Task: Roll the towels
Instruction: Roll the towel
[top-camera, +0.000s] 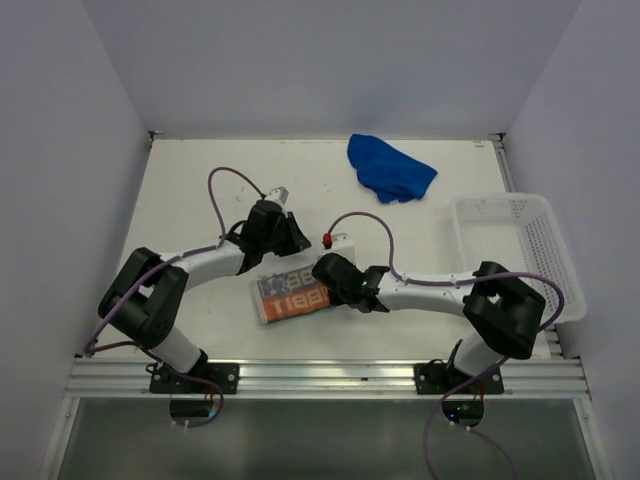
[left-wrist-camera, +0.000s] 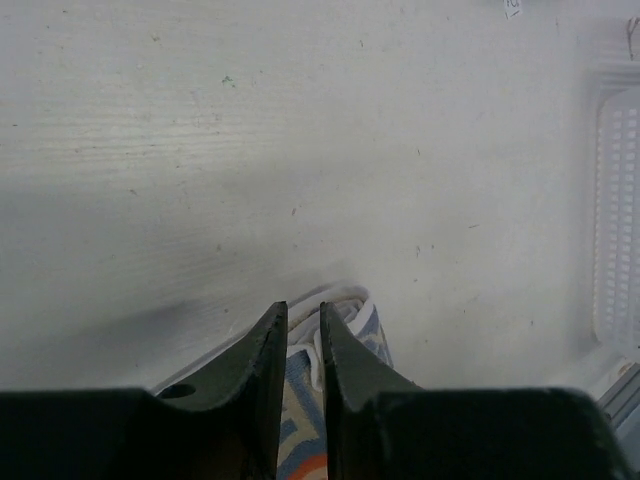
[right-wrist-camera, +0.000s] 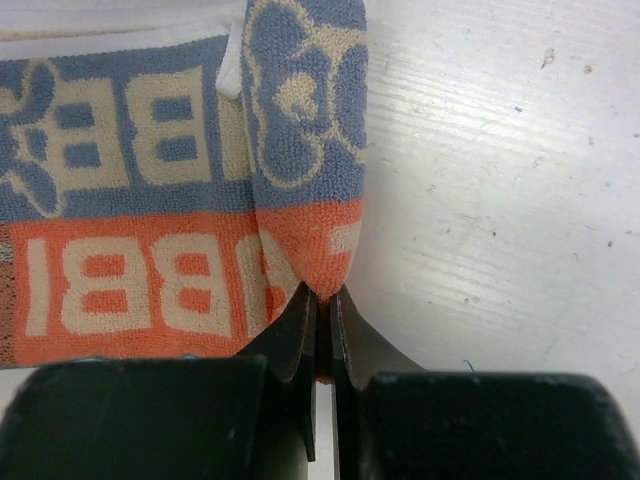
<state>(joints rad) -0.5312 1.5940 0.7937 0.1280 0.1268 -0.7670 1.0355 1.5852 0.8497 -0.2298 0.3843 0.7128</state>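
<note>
The patterned orange, grey-blue and white towel (top-camera: 290, 296) lay folded on the white table (top-camera: 190, 200). The right hand (right-wrist-camera: 322, 296) pinched its orange fold; the left hand (left-wrist-camera: 303, 318) stood slightly parted at its edge. The crumpled bright blue towel (top-camera: 390, 168) lay well apart.

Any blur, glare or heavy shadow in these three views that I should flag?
Top external: even light, sharp, only faint shadows. Left wrist: soft and hazy, left gripper dark, basket washed out at right. Right wrist: patterned towel crisp, right gripper nearly black.
</note>
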